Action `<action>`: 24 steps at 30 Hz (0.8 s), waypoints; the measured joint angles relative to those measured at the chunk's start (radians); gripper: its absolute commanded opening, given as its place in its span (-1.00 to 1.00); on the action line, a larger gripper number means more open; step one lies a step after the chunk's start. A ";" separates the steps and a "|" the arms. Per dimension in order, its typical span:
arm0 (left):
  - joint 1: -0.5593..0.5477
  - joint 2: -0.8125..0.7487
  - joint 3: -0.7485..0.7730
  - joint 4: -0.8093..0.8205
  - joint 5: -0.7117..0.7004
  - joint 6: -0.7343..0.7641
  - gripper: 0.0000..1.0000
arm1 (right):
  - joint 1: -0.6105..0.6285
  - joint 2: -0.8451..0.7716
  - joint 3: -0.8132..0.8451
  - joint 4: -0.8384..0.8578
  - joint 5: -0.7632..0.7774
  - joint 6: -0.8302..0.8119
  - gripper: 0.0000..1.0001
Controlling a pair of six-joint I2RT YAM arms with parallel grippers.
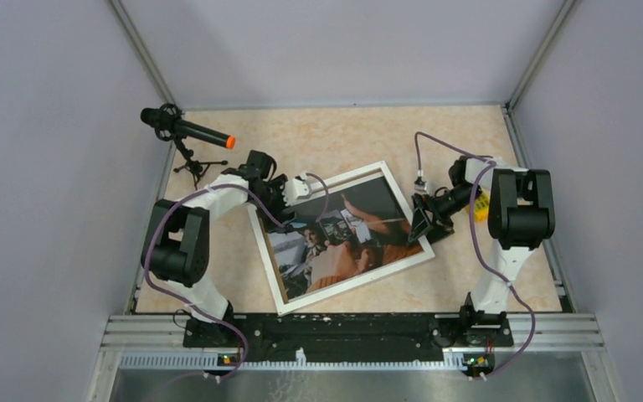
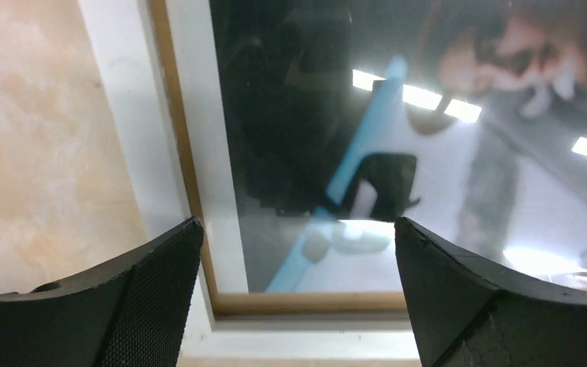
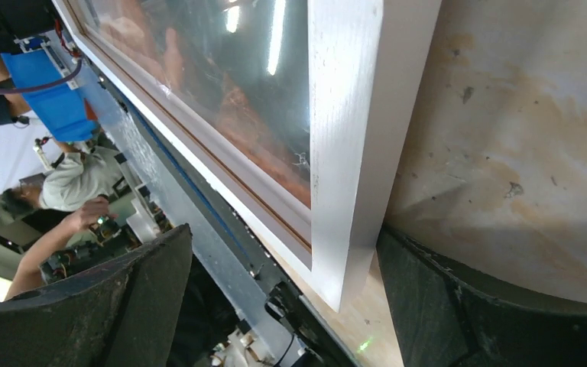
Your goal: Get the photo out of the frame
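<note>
The frame [image 1: 357, 282] lies face up and askew in the middle of the marbled beige table [image 1: 343, 142], with the photo [image 1: 343, 239] still inside it behind glossy glazing that mirrors the ceiling lights. Nothing is opened yet, so this looks like the first step: getting hold of the frame so it can be lifted and turned to reach its back.

The left gripper [image 2: 298, 229] hangs over the frame's upper-left corner with its jaws spread wide and nothing between them. The right gripper [image 3: 283, 233] sits at the right-hand edge, low to the table, jaws also wide. They straddle the white rail near a corner without clamping it.

The next move probably calls for pinching that thin rail squarely and raising one side. The glazing looks slick, while the painted border shows a faint wood grain that should hold better. A wood-coloured lip runs inside the border. The finger pads [image 2: 149, 302] are black and finely textured.

A telescope on a small tripod [image 1: 186, 128] stands at the upper left, and a small yellow block [image 1: 479, 203] lies by the right arm.
</note>
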 measured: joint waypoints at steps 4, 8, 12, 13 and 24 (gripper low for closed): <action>0.053 -0.090 -0.029 -0.042 0.022 0.034 0.97 | -0.028 0.003 0.011 -0.021 0.023 0.007 0.83; 0.138 -0.266 -0.076 -0.109 0.044 0.096 0.94 | -0.054 0.015 0.053 -0.031 0.058 0.011 0.84; 0.197 -0.390 -0.176 -0.137 0.009 0.187 0.90 | -0.058 0.031 0.103 -0.032 0.086 0.018 0.85; 0.203 -0.396 -0.195 -0.140 0.002 0.200 0.90 | -0.058 0.036 0.116 -0.032 0.092 0.019 0.85; 0.202 -0.330 -0.362 -0.117 -0.035 0.226 0.76 | -0.059 0.069 0.184 -0.030 0.105 0.017 0.81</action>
